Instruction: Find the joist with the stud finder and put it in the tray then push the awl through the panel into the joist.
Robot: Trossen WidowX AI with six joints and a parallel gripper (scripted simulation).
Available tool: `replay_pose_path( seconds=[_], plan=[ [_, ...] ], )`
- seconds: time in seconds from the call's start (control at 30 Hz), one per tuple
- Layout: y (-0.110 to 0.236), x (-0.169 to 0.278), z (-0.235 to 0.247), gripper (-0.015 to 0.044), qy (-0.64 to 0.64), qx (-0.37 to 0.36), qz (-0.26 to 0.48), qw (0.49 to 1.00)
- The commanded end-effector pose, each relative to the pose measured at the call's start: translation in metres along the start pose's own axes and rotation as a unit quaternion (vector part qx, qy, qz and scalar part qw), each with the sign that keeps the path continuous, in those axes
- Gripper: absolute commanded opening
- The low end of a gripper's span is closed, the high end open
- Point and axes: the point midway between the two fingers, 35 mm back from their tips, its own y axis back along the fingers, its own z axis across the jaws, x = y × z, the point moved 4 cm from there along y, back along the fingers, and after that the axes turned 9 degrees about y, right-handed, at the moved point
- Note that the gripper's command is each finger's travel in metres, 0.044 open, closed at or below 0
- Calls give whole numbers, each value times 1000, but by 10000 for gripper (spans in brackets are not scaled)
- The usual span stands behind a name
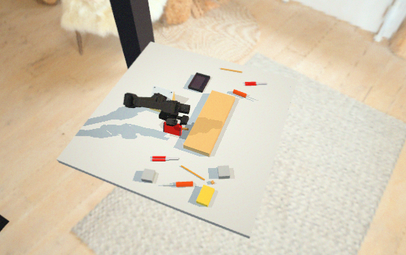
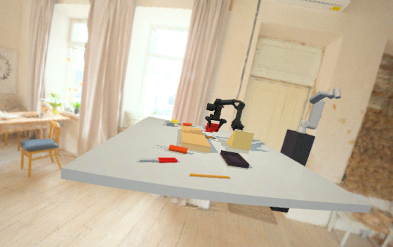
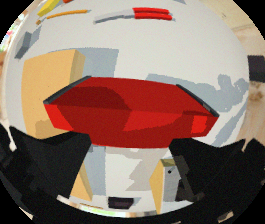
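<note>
My gripper (image 1: 175,123) (image 2: 213,123) (image 3: 131,131) is shut on the red stud finder (image 1: 172,129) (image 2: 212,128) (image 3: 132,110). It holds it just off the left long edge of the tan floor panel (image 1: 210,121) (image 2: 193,142) (image 3: 46,90), near the panel's front end. The dark tray (image 1: 199,82) (image 2: 234,158) lies past the panel's far end, empty. An orange-handled pointed tool (image 1: 240,93) (image 2: 177,149) lies by the panel's far corner and another orange-handled pointed tool (image 1: 184,184) near the front edge. I cannot tell which is the awl.
Red-handled tools (image 1: 255,83) (image 1: 159,158), two pencils (image 1: 230,69) (image 1: 192,172), two grey blocks (image 1: 148,175) (image 1: 223,171) and a yellow block (image 1: 205,195) lie scattered. A tan box (image 2: 241,140) stands by the arm's base. A black post (image 1: 130,25) rises behind the table.
</note>
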Motion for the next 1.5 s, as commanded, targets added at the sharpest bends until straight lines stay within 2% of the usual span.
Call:
replay_pose_path(
  seconds=[0.0, 1.47],
  plan=[
    [2, -3, 1, 0, -3, -7, 12, 1000],
    [-3, -19, -2, 0, 2, -23, 137, 990]
  ],
)
